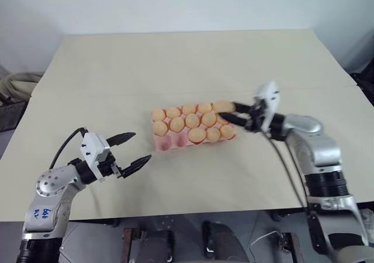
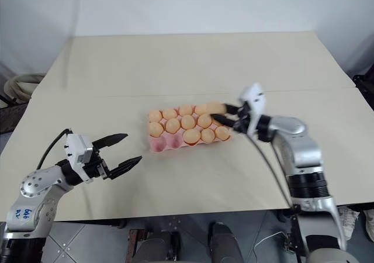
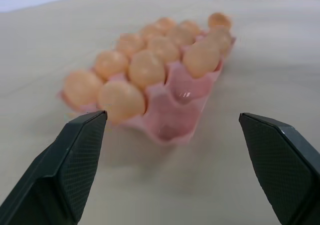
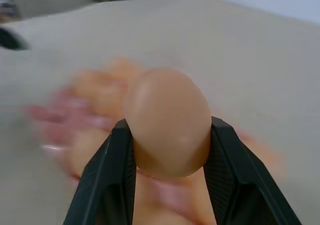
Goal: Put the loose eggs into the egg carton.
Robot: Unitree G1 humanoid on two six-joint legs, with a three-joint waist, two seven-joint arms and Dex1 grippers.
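The pink egg carton (image 1: 168, 144) lies at the middle of the table, with several pale orange eggs (image 1: 192, 120) in its cups. Two cups at its near left end (image 3: 176, 110) are bare. My right gripper (image 1: 228, 111) is shut on one egg (image 4: 167, 117), which it holds level just above the carton's far right corner. The same held egg (image 2: 215, 107) sits between the two black fingers (image 4: 229, 160). Left of the carton and nearer to me, my left gripper (image 1: 142, 146) stands open with nothing in it, pointing at the carton's near left end.
The beige table (image 1: 193, 58) has a seam running across it behind the carton. A coil of pale hose (image 1: 16, 85) lies off the table's left edge. The front edge of the table runs just below both arms.
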